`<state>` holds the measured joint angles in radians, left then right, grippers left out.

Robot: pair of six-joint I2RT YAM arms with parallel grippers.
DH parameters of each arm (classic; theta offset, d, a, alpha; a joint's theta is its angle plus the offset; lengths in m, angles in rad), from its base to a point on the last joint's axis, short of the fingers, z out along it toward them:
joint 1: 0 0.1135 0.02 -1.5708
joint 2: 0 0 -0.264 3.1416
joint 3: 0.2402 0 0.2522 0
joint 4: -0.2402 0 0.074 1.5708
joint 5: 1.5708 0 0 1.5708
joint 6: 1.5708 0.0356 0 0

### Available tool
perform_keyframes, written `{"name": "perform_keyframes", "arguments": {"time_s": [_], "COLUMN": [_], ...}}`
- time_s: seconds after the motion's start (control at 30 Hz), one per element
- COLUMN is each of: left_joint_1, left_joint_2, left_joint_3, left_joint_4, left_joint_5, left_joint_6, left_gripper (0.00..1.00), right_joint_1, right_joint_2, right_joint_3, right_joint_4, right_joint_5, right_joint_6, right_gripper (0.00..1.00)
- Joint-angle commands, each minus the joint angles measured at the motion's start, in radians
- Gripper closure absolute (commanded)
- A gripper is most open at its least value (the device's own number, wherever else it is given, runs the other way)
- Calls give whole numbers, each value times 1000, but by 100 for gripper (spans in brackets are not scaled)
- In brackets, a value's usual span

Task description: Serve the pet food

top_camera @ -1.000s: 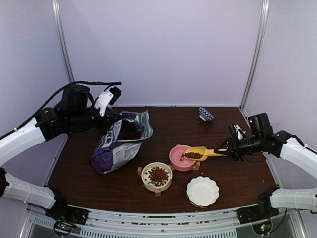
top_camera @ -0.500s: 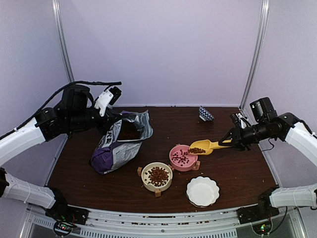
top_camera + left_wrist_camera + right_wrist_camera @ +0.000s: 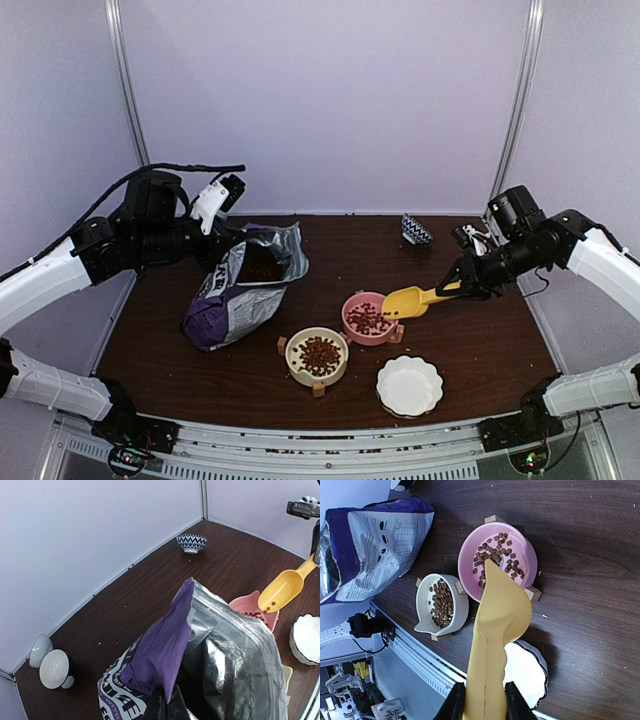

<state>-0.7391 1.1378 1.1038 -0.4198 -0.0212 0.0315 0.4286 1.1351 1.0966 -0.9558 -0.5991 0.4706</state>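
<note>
Pet food kibble lies in the pink bowl [image 3: 368, 320] [image 3: 497, 557] and in the cream bowl [image 3: 318, 354] [image 3: 440, 600]. My right gripper [image 3: 462, 285] [image 3: 485, 700] is shut on the handle of a yellow scoop [image 3: 405, 300] [image 3: 500, 625]. The scoop is tilted mouth-down over the pink bowl's right rim, and its underside faces the wrist camera. My left gripper [image 3: 218, 248] [image 3: 167, 707] is shut on the rim of the purple bag [image 3: 235, 295] [image 3: 165, 645] and holds its mouth open. The scoop also shows in the left wrist view [image 3: 282, 589].
A white scalloped dish [image 3: 409, 385] [image 3: 530, 670] sits in front of the pink bowl. A blue patterned bowl [image 3: 416, 230] [image 3: 192, 542] stands at the back right. Two small bowls [image 3: 55, 667] sit at the back left corner. Crumbs lie on the dark wooden table [image 3: 470, 340].
My right gripper has risen and tipped the scoop's mouth down. The kibble has gone from the scoop into the pink bowl. The left arm and the bag have not moved.
</note>
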Motion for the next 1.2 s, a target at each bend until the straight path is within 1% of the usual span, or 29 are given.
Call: {"name": "perform_keyframes", "arguments": {"time_s": [0.0, 0.23, 0.4, 0.47, 0.57, 0.67, 0.83, 0.9, 1.03, 1.17], "left_joint_1": [17, 17, 16, 16, 15, 14, 5, 0, -4, -8], "left_joint_2": [-12, -13, -11, -16, -18, -5, 26, 27, 30, 37], "left_joint_3": [-1, 1, 0, -2, -7, -3, 12, 12, 9, 12], "left_joint_4": [24, 24, 24, 27, 36, 35, 17, 16, 16, 14], "left_joint_5": [-13, -12, 11, 59, 141, 206, 243, 253, 253, 257], "left_joint_6": [7, 7, 10, 21, 33, 41, 44, 45, 45, 47], "left_gripper": [100, 100, 100, 100, 100, 100, 100, 100, 100, 100], "right_joint_1": [24, 24, 25, 34, 78, 163, 298, 324, 406, 473], "right_joint_2": [23, 0, -29, -51, -81, -77, -15, 34, 204, 391], "right_joint_3": [0, 40, 72, 91, 106, 122, 161, 179, 301, 463], "right_joint_4": [42, 12, 29, 97, 260, 417, 549, 549, 370, 174], "right_joint_5": [72, 100, 69, 24, -58, -113, -135, -104, 48, 329], "right_joint_6": [-24, -36, -19, 5, 73, 130, 123, 108, -1, -51], "right_gripper": [95, 95, 95, 95, 94, 94, 93, 93, 93, 95]}}
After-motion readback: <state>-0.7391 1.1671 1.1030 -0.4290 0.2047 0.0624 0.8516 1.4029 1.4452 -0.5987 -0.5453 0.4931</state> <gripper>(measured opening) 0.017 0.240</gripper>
